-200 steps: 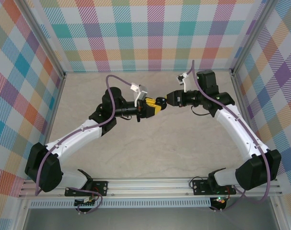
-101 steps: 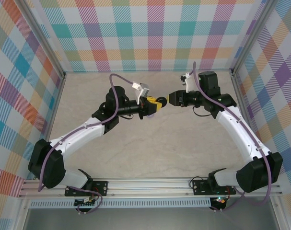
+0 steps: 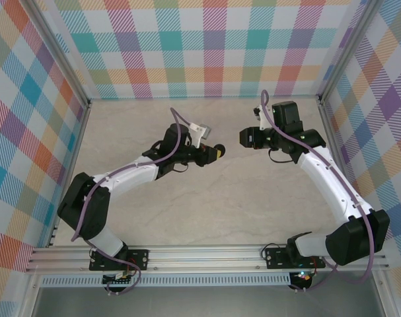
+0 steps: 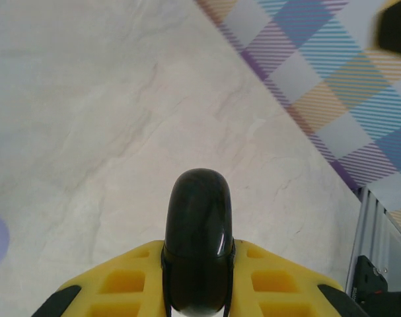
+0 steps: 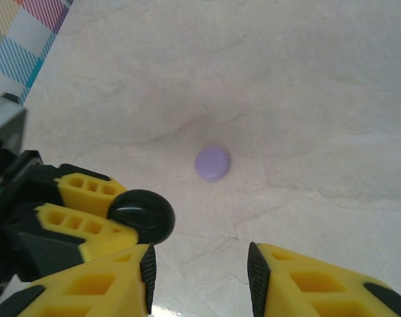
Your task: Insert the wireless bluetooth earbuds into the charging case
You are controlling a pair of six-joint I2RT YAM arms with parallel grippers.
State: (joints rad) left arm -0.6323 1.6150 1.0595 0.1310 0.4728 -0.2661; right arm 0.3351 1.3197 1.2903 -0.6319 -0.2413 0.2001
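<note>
I log left arm (image 3: 131,177) stretched across the tabletop (image 3: 213,211), left gripper (image 4: 199,281) clamped on black charging case (image 4: 199,218); right gripper (image 5: 199,267) opposite, jaws parted, empty.

Bare beige marbled counter (image 3: 213,198) open all round, my left claw (image 3: 208,152) clamped on a glossy black round case (image 5: 142,216) near my parted right claw (image 5: 200,271), small lilac round case (image 5: 212,163) lying ahead, plaid walls (image 3: 213,46) behind.

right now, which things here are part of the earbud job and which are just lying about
Job: black case, clamped in the left end effector; lilac case, lying on the table; right end effector, open and holding nothing.
Lying about: frame rail; plaid walls.
</note>
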